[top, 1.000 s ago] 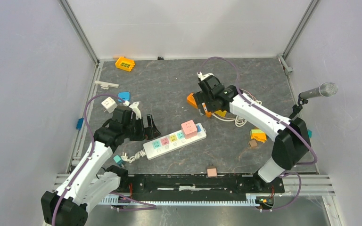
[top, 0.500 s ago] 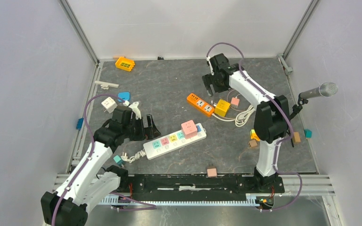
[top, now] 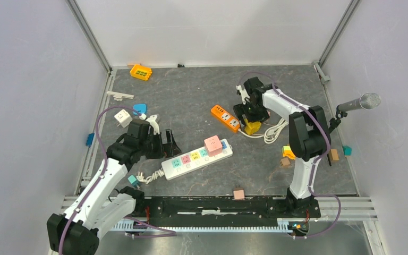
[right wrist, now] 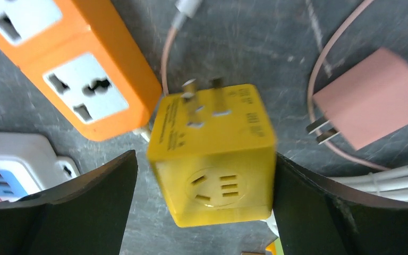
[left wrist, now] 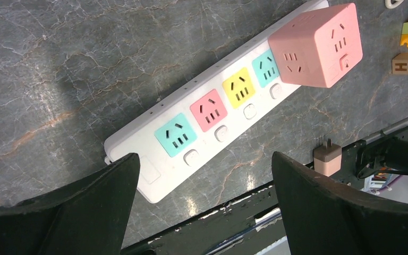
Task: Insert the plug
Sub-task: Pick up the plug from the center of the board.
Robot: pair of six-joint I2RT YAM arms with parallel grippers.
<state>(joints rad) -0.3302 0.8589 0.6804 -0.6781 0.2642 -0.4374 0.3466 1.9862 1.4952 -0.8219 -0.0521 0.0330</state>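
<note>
Right gripper [right wrist: 204,156], jaws open, straddles the yellow cube plug [right wrist: 212,159] beside the orange power strip [right wrist: 85,90]. Centre on its flat sides, clear of the prongs [right wrist: 202,93], then close. Left gripper [left wrist: 204,159]: open above the white power strip [left wrist: 215,130].

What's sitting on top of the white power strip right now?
A pink cube adapter sits on the strip near one end. Three sockets beside the cube are bare, and a fourth is partly covered. Whatever socket lies under the cube is hidden.
</note>
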